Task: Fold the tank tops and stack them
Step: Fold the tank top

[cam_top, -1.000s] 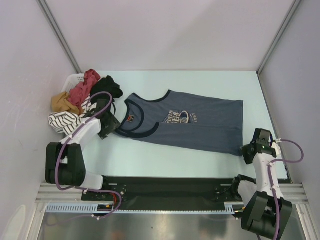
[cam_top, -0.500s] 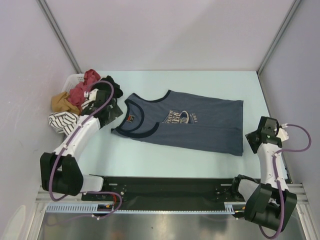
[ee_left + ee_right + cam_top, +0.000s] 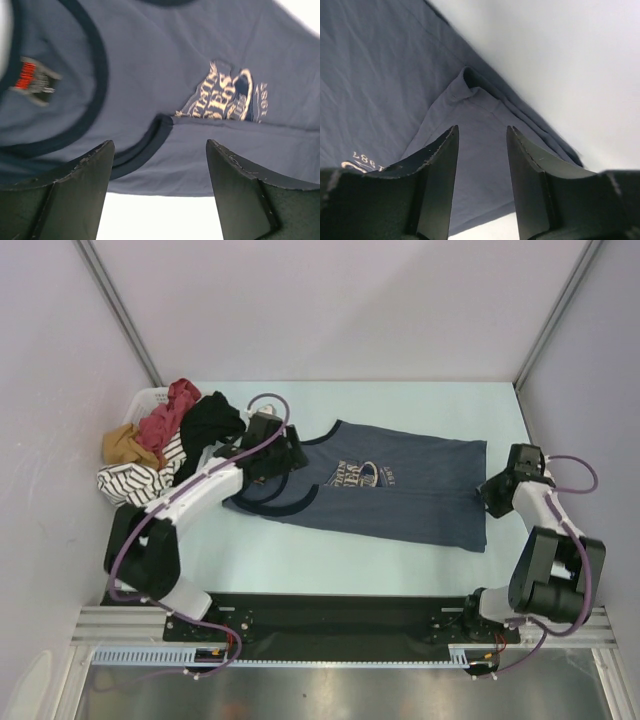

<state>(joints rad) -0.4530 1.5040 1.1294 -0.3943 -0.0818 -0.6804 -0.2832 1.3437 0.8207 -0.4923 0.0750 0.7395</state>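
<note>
The slate blue-grey tank top [image 3: 390,490] lies partly folded on the table, its near side over part of the print, neck to the left and hem to the right. It also shows in the left wrist view [image 3: 165,65] with its print and neck label, and in the right wrist view [image 3: 385,75]. My left gripper [image 3: 284,453] hovers open over the neck and shoulder straps [image 3: 160,146]. My right gripper [image 3: 491,490] is open over the hem's right edge [image 3: 482,131], with a small fold of cloth ahead of it. The brick red tank top [image 3: 168,416] lies crumpled in the pile at the far left.
A heap of clothes sits at the far left over a white basket [image 3: 148,397]: a black garment [image 3: 212,420], a tan one [image 3: 120,446] and a striped one [image 3: 130,481]. Walls close in the table on the left, back and right.
My left gripper has swung right from beside the clothes pile to over the tank top's neck. My right gripper has moved away from the near edge to the hem.
</note>
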